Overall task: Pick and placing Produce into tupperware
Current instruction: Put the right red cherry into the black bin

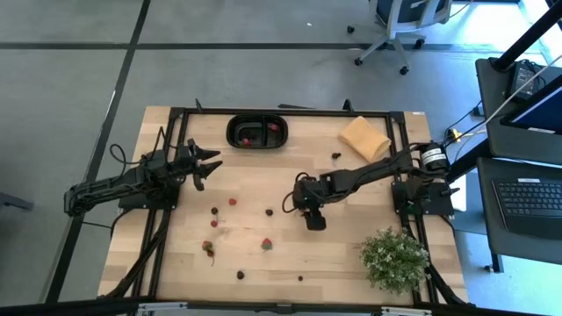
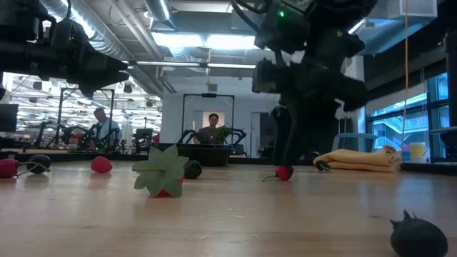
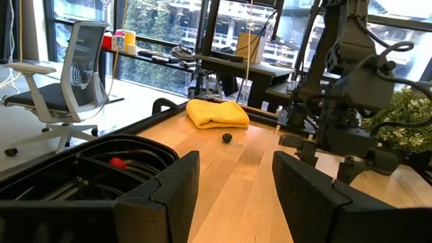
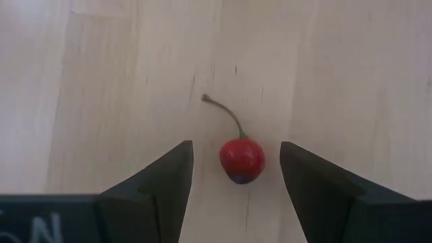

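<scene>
Two dark arms over a wooden table [image 1: 351, 254], fruit scattered between them. Black oval tupperware [image 1: 257, 132] at the far edge of the table, used below as the landmark; red pieces inside it, one red piece [image 3: 118, 163] visible within its wall in the left wrist view.

Right hand [image 4: 235, 182] near the middle of the table, on the near side of the tupperware and somewhat toward the right arm's base, pointed down at the wood. Fingers apart, straddling a small red cherry-like fruit [image 4: 241, 160] with a thin curved stem; fruit lying on the table between the two fingers, touching neither as far as can be seen. Same fruit [image 2: 284, 172] seen low on the table below the dark arm in the low view.

Left hand [image 1: 209, 164] raised above the table, just to the left-arm side of the tupperware and a little nearer than it. Fingers [image 3: 169, 192] apart, nothing between them.

Remaining produce loose on the table, all on the near side of the tupperware: a red piece [image 1: 233, 201], a dark berry [image 1: 269, 211], a strawberry with green top [image 1: 266, 244], more toward the front edge. Yellow cloth [image 1: 364, 138] beside the tupperware toward the right arm. Leafy potted plant [image 1: 394, 257] well apart from the tupperware, at the near right corner.
</scene>
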Controlling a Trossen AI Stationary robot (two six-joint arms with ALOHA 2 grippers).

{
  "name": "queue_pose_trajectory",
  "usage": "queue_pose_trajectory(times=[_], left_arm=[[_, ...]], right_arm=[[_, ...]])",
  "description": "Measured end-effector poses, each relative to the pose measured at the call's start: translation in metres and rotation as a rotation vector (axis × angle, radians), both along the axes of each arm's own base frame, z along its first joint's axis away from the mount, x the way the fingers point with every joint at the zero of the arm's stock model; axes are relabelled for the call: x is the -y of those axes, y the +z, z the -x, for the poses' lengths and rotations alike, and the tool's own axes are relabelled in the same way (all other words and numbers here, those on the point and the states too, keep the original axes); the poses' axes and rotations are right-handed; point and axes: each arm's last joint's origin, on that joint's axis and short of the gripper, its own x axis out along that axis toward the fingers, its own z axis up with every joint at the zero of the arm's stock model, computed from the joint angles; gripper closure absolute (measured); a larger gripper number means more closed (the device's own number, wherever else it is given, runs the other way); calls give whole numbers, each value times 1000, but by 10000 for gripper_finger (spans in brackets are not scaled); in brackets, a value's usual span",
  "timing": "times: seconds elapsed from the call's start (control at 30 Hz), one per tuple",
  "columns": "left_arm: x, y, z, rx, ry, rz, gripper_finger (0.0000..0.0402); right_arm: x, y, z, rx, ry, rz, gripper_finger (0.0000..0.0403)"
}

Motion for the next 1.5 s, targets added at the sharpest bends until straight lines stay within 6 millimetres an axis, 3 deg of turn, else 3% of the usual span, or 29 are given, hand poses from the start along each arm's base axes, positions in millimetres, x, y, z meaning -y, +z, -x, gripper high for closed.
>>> queue_pose_trajectory(times=[0.33, 1.07, 1.27, 1.5], left_arm=[[0, 0, 0, 1, 0, 2, 220], [0, 0, 0, 2, 0, 7, 220], [0, 0, 0, 2, 0, 7, 220], [0, 0, 0, 2, 0, 7, 220]], right_arm=[[1, -12, 7, -4, -5, -2, 188], [1, -22, 0, 15, -20, 32, 288], [8, -5, -12, 2, -26, 32, 311], [43, 60, -51, 151, -80, 55, 312]])
